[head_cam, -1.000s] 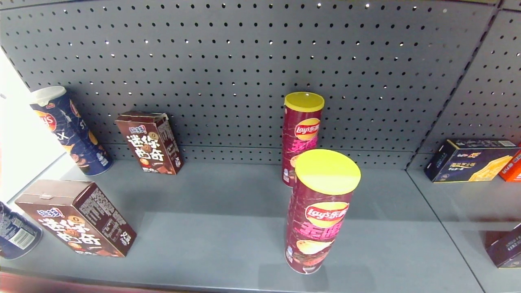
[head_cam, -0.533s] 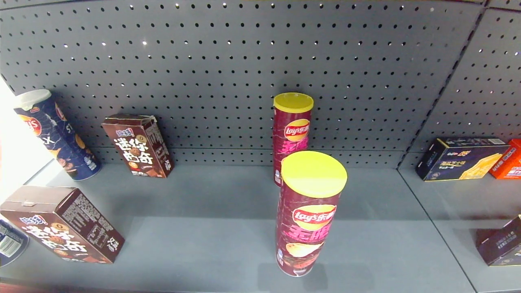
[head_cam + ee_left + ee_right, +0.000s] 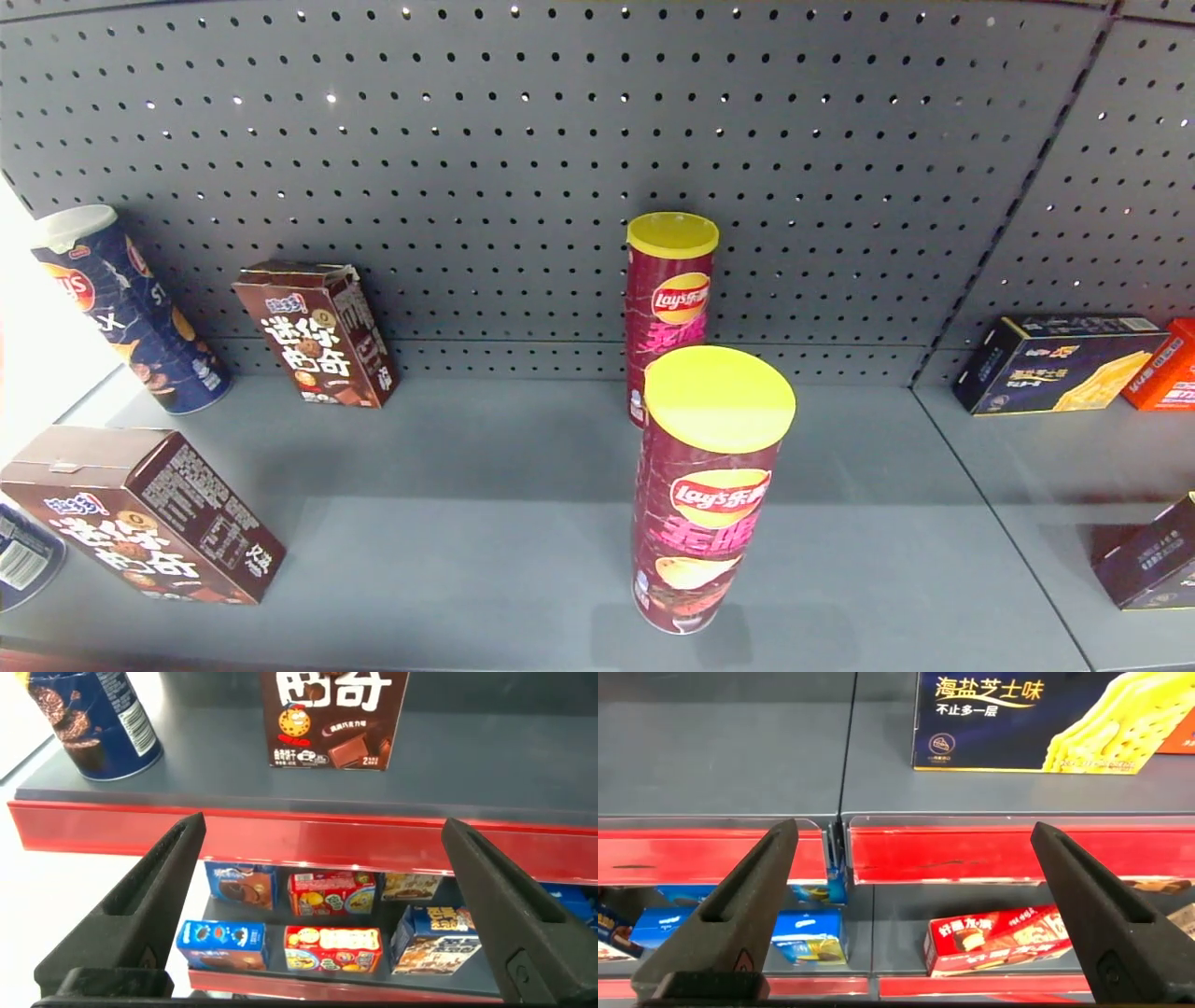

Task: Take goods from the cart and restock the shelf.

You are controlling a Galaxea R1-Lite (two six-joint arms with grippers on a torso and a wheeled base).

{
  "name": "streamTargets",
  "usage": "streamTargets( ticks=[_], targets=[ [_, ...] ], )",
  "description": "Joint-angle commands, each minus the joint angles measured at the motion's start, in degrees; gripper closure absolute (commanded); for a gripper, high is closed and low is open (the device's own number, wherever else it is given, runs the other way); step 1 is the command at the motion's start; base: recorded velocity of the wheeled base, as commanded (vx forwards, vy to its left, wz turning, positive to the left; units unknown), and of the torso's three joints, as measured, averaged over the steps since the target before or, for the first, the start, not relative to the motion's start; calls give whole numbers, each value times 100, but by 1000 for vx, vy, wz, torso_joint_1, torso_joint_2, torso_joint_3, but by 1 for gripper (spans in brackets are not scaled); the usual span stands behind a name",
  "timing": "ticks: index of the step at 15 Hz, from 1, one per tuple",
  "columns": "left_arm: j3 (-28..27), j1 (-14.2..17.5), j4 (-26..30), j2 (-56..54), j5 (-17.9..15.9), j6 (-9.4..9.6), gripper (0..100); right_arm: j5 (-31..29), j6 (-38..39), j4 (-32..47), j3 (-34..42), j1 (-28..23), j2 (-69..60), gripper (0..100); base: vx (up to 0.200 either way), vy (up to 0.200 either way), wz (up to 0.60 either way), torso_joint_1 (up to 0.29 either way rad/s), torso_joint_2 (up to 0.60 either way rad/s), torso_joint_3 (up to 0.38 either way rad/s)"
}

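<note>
Two maroon chip cans with yellow lids stand upright on the grey shelf (image 3: 485, 560), one near the front (image 3: 709, 485) and one against the pegboard (image 3: 668, 299). In the left wrist view my left gripper (image 3: 322, 826) is open and holds nothing. It faces the shelf's red front edge (image 3: 308, 835), below a brown cookie box (image 3: 334, 719) and a blue chip can (image 3: 93, 723). My right gripper (image 3: 915, 829) is also open and holds nothing. It sits before the red edge (image 3: 971, 854), under a dark blue cracker box (image 3: 1046, 719).
Brown cookie boxes (image 3: 317, 331) (image 3: 140, 513) and a blue can (image 3: 121, 308) stand at the shelf's left. An orange box (image 3: 1162, 364) and a dark box (image 3: 1148, 560) lie at the right. The lower shelf holds several small snack boxes (image 3: 332, 947) (image 3: 999, 938).
The head camera has turned slightly, so the whole picture slid left. The goods on the shelf have kept their places.
</note>
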Motion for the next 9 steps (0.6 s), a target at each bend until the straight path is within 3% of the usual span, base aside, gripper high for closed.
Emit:
streamTargets(
  ticks=[1,4,6,9],
  targets=[
    [0,-1,-2,-2,-1,-4,0,0,-2,-1,0,-1,17,0,0,0,0,0,0,0],
    [0,-1,-2,-2,-1,-4,0,0,-2,-1,0,-1,17,0,0,0,0,0,0,0],
    [0,-1,-2,-2,-10,13,0,0,-2,-1,0,-1,17,0,0,-200,0,2,0,0],
    [0,-1,-2,-2,-10,5,0,0,-2,-1,0,-1,17,0,0,0,0,0,0,0]
  ],
)
